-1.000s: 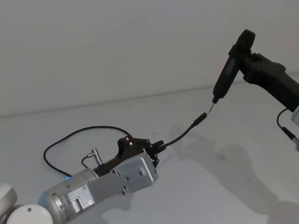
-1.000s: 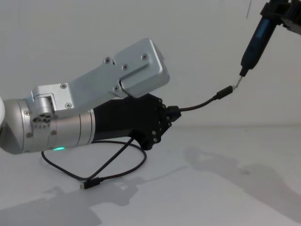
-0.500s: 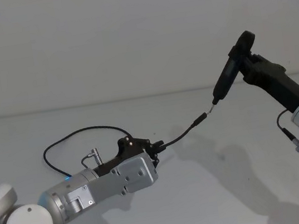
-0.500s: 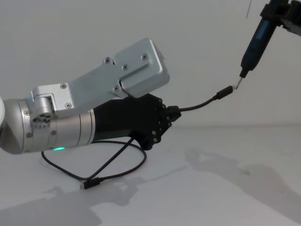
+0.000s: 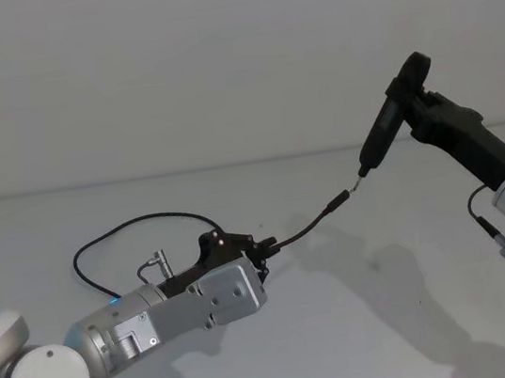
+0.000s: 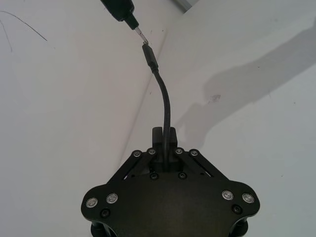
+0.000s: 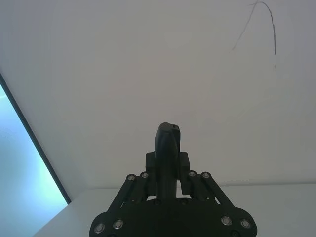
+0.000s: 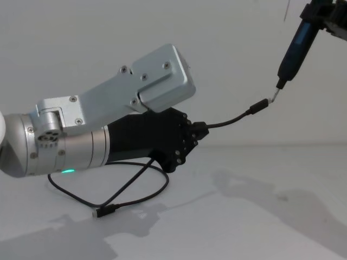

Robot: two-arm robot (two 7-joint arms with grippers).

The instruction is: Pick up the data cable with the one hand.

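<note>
- The cable [image 5: 135, 227] is held near one end: a short length juts forward from the left end effector [image 5: 263, 247], curving up to its free plug [image 5: 338, 200], which hangs in the air well above the desk [image 5: 349, 327].
- Behind the grip, the rest of the cable loops back and down; in the chest view the slack lies on the desk with the other plug [image 8: 103, 212] resting flat there.
- The left end effector is closed on the cable, fingers pinched tight around the thin cord, as the left wrist view shows [image 6: 168, 148].
- The free plug's tip sits just beside, perhaps touching, the metal tip of the pen tool [image 5: 386, 127]; I cannot tell which.
- The right end effector [image 7: 168, 163] is clamped around the pen tool, holding it raised and angled down toward the plug.
- Judgement: the pick-up looks mostly done, though the tail is not yet off the desk.
- Risk: the cord is far thinner than the fingers, so it could slide through the grip if the trailing loop drags on the desk.
- Risk: the unsupported stub is springy; a nudge from the pen tip could bend it aside or twist the cord in the pinch.
- Risk: lifting fast could whip the loose plug around.
</note>
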